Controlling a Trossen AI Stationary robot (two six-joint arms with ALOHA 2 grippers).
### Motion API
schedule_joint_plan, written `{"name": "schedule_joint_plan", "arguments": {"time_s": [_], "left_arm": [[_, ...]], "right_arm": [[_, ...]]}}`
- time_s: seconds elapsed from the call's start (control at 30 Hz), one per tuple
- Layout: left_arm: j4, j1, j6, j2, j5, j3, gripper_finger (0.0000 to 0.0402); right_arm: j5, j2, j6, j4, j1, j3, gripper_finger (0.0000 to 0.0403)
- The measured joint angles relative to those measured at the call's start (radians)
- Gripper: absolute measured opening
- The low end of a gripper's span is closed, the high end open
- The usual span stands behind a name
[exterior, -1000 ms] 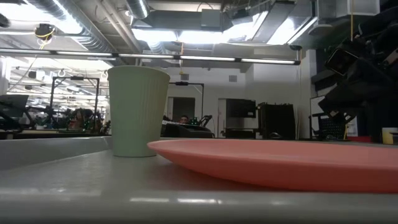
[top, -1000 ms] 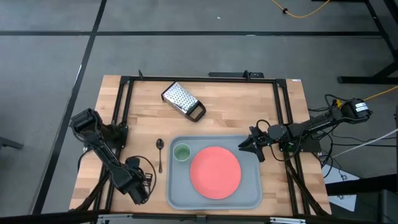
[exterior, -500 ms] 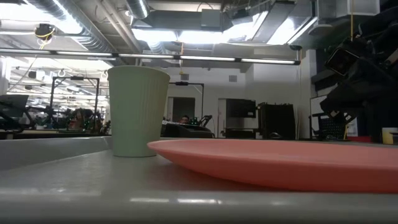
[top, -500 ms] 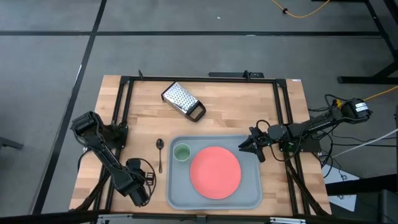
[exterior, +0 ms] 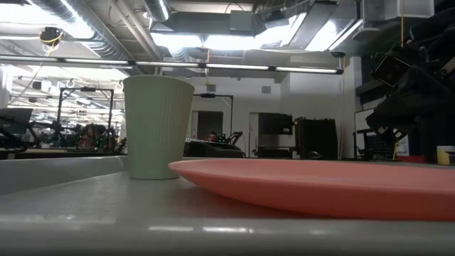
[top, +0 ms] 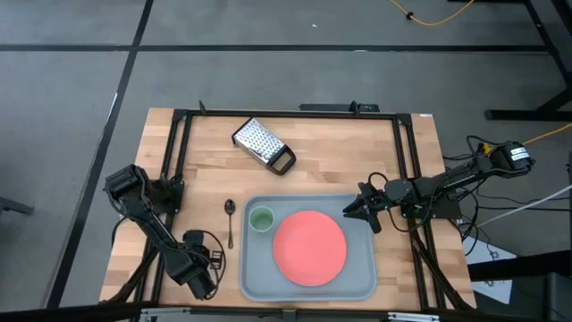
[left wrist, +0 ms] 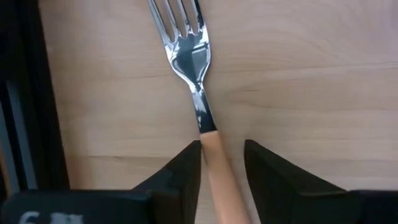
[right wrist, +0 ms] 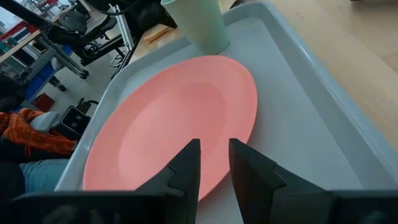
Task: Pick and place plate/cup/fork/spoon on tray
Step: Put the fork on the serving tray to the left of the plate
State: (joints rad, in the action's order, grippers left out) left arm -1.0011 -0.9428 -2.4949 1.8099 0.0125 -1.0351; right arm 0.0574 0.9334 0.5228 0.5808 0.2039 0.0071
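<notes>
The orange-handled fork (left wrist: 186, 43) lies flat on the wood table near its near left corner. My left gripper (left wrist: 222, 155) is low over it and open, one finger on each side of the orange handle (left wrist: 214, 155). In the high view this gripper (top: 198, 279) hides the fork. The pink-red plate (top: 309, 248) and the green cup (top: 260, 219) stand in the grey-blue tray (top: 357, 288). The dark spoon (top: 230, 219) lies on the table just left of the tray. My right gripper (top: 349, 211) hovers at the tray's far right corner, open by a narrow gap and empty. My left gripper's fingers come from above and stand on either side of the fork's orange handle (left wrist: 217, 171), across it, close to where it joins the metal neck. One finger (left wrist: 186, 171) lies right beside the handle. I cannot tell whether it touches. The fork lies on the table.
A perforated metal grater (top: 262, 144) with a black handle lies at the table's far left. Black frame rails (top: 175, 170) run along the table's left and right sides. In the low view the cup (exterior: 156, 128) and plate (exterior: 320, 181) fill the foreground.
My left arm has shifted a little, and its gripper has gone slightly toward the table's near edge. The plate, cup and spoon have not moved.
</notes>
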Motion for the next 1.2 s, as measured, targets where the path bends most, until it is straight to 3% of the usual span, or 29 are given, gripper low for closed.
{"name": "schedule_joint_plan", "arguments": {"time_s": [0.2,0.43,0.73,0.97,1.2], "left_arm": [[-0.001,0.001,0.026,0.001,-0.011,0.001,0.0028],[-0.051,0.049,0.048,-0.014,-0.021,-0.029,0.0027],[-0.283,0.106,0.042,-0.038,-0.063,-0.282,0.0027],[-0.254,0.157,0.041,-0.038,-0.167,-0.376,0.0027],[-0.150,0.207,0.107,0.013,-0.158,-0.376,0.0027]], "right_arm": [[0.000,0.000,0.025,-0.001,0.000,0.000,0.0088],[-0.001,0.000,0.027,-0.002,0.000,0.000,0.0088],[-0.002,0.000,0.024,-0.002,0.000,0.000,0.0088],[-0.003,0.000,0.022,-0.002,0.000,0.000,0.0088],[-0.003,0.000,0.020,-0.002,0.000,0.000,0.0088]]}}
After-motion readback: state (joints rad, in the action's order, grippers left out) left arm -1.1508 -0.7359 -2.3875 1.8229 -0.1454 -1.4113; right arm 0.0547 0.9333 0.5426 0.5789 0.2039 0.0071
